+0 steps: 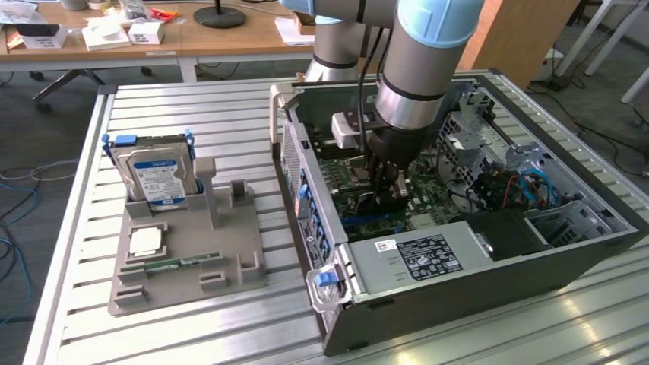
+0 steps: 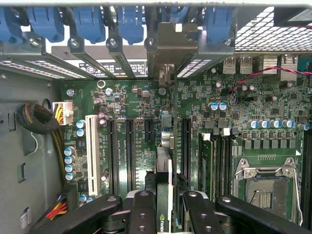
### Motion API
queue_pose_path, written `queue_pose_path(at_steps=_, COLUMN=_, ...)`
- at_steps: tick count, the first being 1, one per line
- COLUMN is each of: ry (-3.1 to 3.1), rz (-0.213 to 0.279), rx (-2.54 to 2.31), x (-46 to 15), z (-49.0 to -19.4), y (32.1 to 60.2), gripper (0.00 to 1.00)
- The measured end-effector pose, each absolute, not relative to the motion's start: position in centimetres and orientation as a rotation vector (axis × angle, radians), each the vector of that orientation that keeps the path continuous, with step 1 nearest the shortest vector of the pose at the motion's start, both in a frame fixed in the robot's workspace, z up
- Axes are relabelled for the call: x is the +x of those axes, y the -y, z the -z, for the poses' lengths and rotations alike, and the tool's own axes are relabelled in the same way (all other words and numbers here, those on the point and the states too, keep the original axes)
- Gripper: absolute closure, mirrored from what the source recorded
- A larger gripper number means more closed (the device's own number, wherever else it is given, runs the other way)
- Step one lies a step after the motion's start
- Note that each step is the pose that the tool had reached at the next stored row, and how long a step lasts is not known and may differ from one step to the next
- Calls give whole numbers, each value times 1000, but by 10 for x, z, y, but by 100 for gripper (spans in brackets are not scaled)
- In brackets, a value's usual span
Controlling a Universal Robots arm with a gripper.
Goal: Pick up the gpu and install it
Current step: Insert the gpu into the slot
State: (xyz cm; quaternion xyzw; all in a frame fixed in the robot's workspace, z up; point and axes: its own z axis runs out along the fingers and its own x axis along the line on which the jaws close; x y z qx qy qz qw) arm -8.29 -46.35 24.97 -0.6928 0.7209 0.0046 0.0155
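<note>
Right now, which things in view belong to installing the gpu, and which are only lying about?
For the job: gpu, held edge-on in the gripper; motherboard; open computer case.

Lying about: hard drive and memory stick, both on the grey holder.

I see the gripper [image 2: 168, 200] clamped on the gpu [image 2: 164, 165], which stands edge-on over the green motherboard [image 2: 131, 102] among the black slots. 1 white slot [image 2: 91, 146] lies to one side, the open CPU socket [image 2: 265, 187] to the other.
</note>
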Motion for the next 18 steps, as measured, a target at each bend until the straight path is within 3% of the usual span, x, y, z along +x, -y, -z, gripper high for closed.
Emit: queue_pose_path(at_steps=18, ry=-2233, rz=-22, rx=-2158, x=-83, z=-246, y=463, gripper=74)
